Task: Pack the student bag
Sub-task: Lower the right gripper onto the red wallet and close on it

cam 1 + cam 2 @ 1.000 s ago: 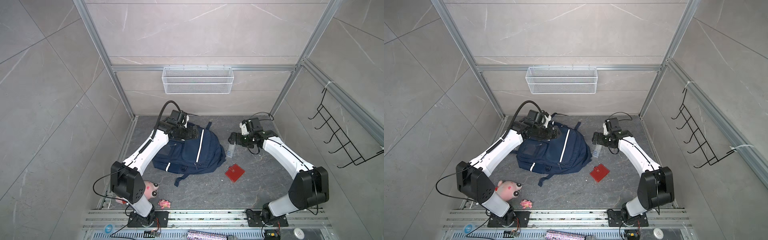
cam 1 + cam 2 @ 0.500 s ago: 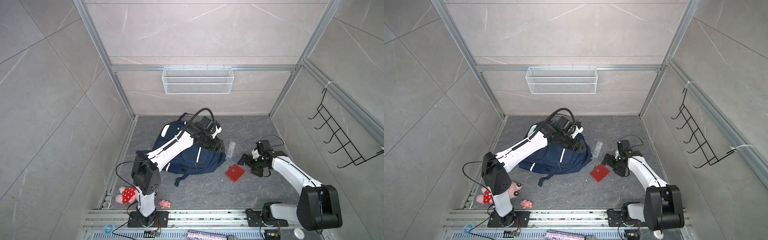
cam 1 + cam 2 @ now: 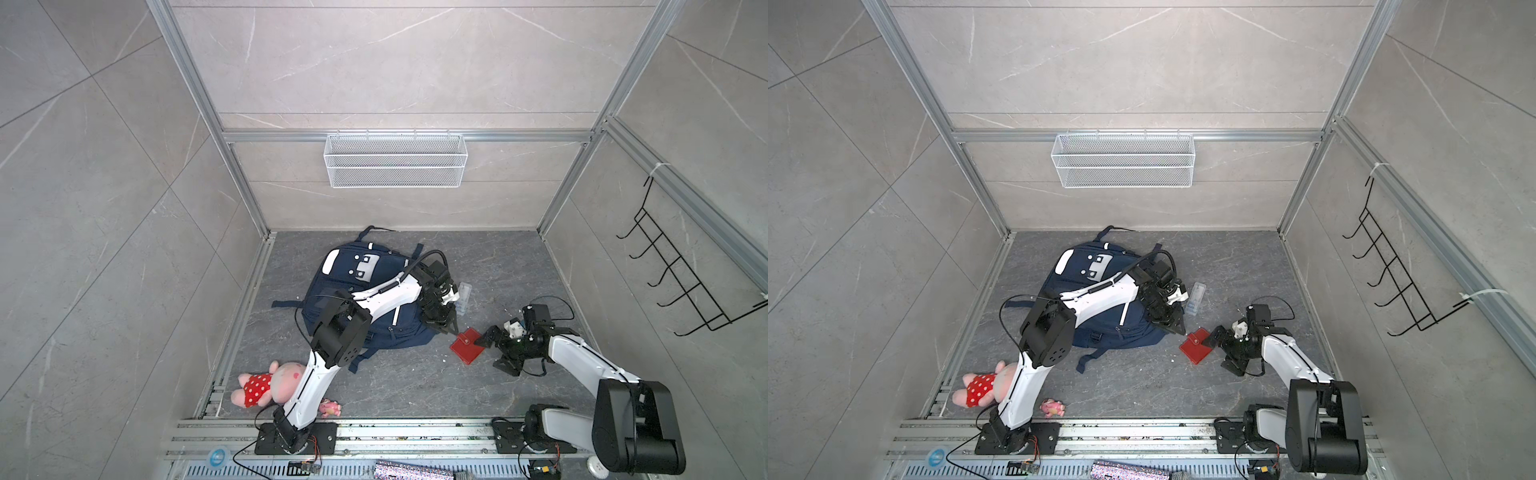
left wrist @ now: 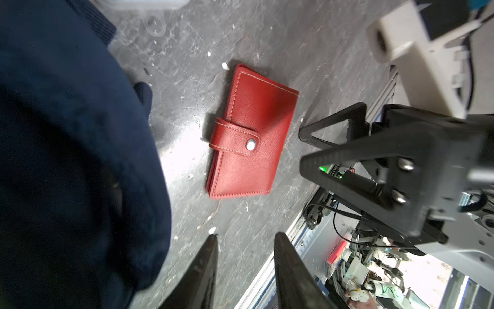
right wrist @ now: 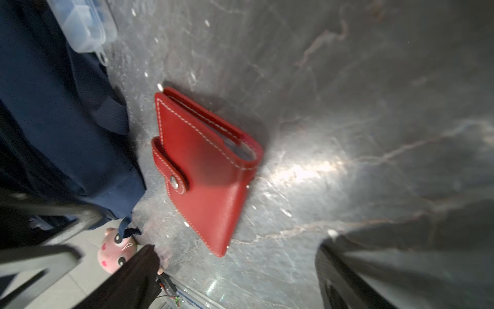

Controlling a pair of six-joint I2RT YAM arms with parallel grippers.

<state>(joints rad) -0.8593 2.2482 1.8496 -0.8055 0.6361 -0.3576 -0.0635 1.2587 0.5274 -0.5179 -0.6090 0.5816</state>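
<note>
Reaching for the wallet (image 3: pixel 467 345), I judge
My right gripper (image 3: pixel 492 355) gapes empty beside it, lower right of centre; my left gripper (image 3: pixel 451 328), narrowly parted, empty, just beyond; bag (image 3: pixel 353 274) mid-frame. Next likely needs one straddling, pinching

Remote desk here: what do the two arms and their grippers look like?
The left arm and right arm have white shells, bulky black joint housings and black base plates. The left gripper and right gripper are black with tapered fingers. A white block sits at each wrist; thin black cables loop off.
</note>
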